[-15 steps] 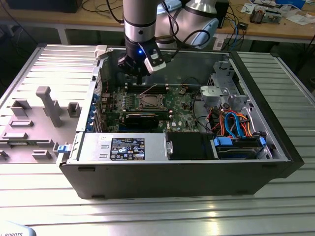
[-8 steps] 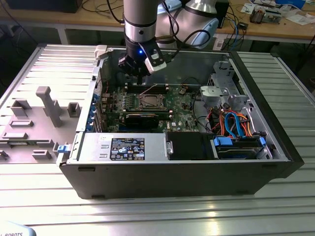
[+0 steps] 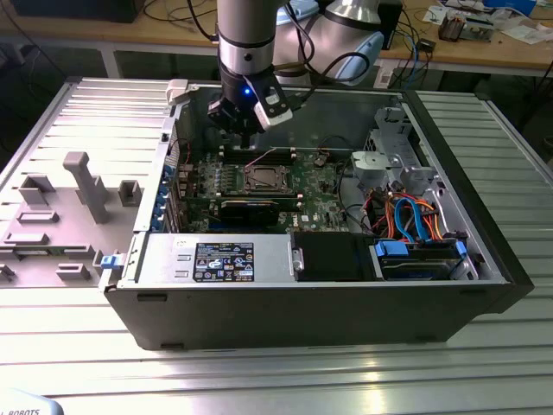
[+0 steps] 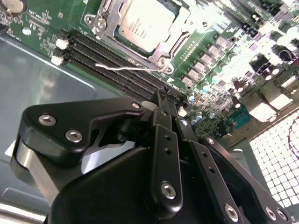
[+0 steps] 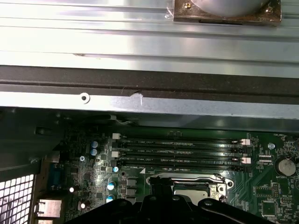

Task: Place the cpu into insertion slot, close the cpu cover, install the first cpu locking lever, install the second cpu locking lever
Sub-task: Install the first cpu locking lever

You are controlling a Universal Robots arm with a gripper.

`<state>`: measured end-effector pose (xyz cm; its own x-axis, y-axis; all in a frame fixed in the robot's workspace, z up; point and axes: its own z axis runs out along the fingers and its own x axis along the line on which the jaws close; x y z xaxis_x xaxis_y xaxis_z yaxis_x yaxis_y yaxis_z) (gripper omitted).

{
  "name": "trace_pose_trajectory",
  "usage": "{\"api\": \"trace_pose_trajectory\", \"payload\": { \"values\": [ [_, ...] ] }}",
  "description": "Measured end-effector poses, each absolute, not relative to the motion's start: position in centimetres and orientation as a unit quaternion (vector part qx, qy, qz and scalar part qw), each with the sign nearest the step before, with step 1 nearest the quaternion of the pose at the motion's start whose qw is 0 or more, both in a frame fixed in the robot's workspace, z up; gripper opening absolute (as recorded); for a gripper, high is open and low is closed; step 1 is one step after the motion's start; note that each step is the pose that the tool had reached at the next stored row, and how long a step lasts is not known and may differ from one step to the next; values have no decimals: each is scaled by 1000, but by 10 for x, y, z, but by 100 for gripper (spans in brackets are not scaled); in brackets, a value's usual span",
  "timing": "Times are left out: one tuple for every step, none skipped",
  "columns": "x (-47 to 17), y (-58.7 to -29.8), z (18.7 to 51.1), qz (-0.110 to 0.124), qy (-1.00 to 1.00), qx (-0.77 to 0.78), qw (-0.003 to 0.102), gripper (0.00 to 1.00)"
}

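Observation:
The cpu [image 4: 145, 23], a square chip with a dull silver top, lies in the insertion slot [image 3: 263, 179] on the green board. The cpu cover [image 4: 164, 44], a silver frame, lies flat around the chip. A thin silver locking lever [image 4: 128, 68] stands raised from the socket's corner across the memory slots; it is not latched. My gripper [image 4: 162, 95] hangs above the board just behind the socket, its black fingers pressed together with nothing between them. In the exterior view the gripper [image 3: 246, 138] sits over the case's rear part. The first wrist view shows the cpu [image 5: 190, 190] just past the fingers [image 5: 161, 186].
Several black memory slots [image 5: 180, 149] lie between the socket and the case wall [image 5: 140, 84]. More memory slots, with a memory module in them, lie in front of the socket. The power supply [image 3: 216, 259] and a drive bay with blue and orange cables [image 3: 415, 225] fill the front. Grey fixtures [image 3: 69, 207] stand at the exterior view's left.

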<state>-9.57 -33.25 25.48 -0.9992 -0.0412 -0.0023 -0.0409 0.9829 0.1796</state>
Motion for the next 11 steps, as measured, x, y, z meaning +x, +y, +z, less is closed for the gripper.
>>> {"api": "trace_pose_trajectory", "payload": {
  "values": [
    [-96, -333, 255, -94, -995, 20, 1, 11],
    [-96, -334, 254, -97, -995, 20, 0, 11],
    [-95, -334, 254, -97, -995, 19, 0, 11],
    [-95, -334, 253, -97, -995, 17, 0, 11],
    [-94, -334, 253, -97, -995, 16, 0, 11],
    [-91, -334, 252, -97, -995, 13, 0, 11],
    [-88, -334, 251, -96, -995, 13, 0, 11],
    [-86, -334, 251, -97, -995, 12, 0, 11],
    [-85, -334, 251, -96, -995, 12, 0, 11],
    [-84, -334, 250, -95, -995, 11, 0, 11],
    [-84, -334, 250, -94, -996, 11, 0, 11]
  ]
}}
